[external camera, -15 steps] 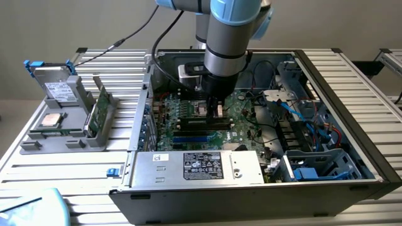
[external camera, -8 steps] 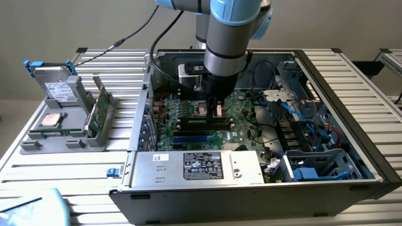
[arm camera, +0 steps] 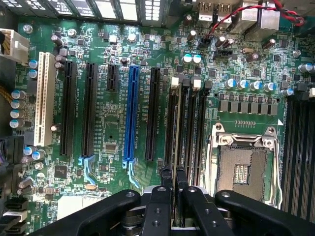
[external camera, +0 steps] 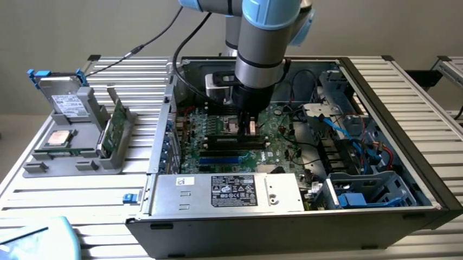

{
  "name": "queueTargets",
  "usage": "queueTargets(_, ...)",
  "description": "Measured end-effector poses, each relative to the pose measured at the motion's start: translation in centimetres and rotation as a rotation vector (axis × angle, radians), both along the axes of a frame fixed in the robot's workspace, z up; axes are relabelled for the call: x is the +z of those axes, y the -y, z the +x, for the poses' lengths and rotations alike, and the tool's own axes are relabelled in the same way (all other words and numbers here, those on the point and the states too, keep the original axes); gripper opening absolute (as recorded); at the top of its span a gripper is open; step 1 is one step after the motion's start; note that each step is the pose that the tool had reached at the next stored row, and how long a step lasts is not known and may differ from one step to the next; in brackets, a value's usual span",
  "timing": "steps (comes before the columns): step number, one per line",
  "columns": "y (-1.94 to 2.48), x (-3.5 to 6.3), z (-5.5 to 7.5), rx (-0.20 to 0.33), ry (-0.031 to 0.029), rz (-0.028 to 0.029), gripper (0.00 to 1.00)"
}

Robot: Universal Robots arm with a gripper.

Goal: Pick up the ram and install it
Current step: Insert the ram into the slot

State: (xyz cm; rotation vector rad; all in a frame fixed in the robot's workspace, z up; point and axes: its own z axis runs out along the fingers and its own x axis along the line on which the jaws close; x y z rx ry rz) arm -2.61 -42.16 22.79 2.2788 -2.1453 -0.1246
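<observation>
We see the ram (arm camera: 175,147) pinched edge-on in the narrow pincer (arm camera: 174,173), low over the board (arm camera: 108,147).
It lines up with the black memory slots (arm camera: 192,128), between the blue slot (arm camera: 131,113) and the open socket (arm camera: 241,169); we cannot tell whether it is seated. The arm (external camera: 261,49) reaches down into the case (external camera: 405,108) and hides that spot in the exterior view. Cables (external camera: 354,135) crowd the exterior view's right, the power supply (external camera: 227,190) lies just in front, and a parts tray (external camera: 72,157) sits on the worktop (external camera: 72,200) at its left.
</observation>
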Motion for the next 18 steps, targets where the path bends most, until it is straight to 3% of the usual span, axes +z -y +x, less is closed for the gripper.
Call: queueTargets(18,0.08,-0.06,0.06,0.030,-0.0001,-0.0002,0.14)
